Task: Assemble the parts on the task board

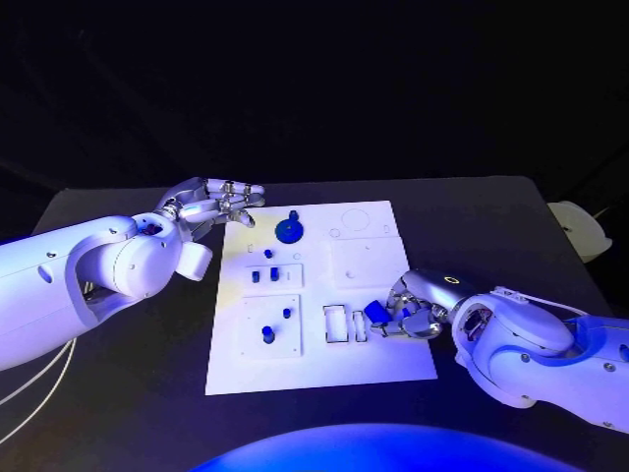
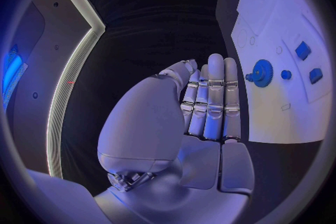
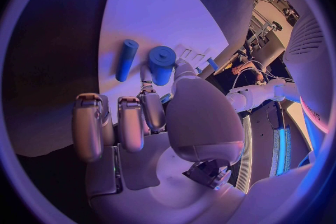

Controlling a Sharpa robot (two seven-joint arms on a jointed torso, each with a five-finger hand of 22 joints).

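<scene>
One white task board (image 1: 378, 359) lies mid-table. Left hand (image 1: 215, 204) rests released at its far left corner, likely waiting. Right hand (image 1: 407, 313), at the near right edge, pinches a blue part (image 1: 375, 312) over the slots (image 1: 346, 324) (presumably for insertion). No legible writing.

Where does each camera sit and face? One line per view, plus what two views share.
Head view: on the robot's head, looking down at the task board; both arms show, left robot hand and right robot hand.
Left wrist view: behind the left robot hand, facing along its fingers toward the blue gear.
Right wrist view: behind the right robot hand, facing the board past the blue part it pinches.
Shared: head and left wrist views show the gear.
</scene>
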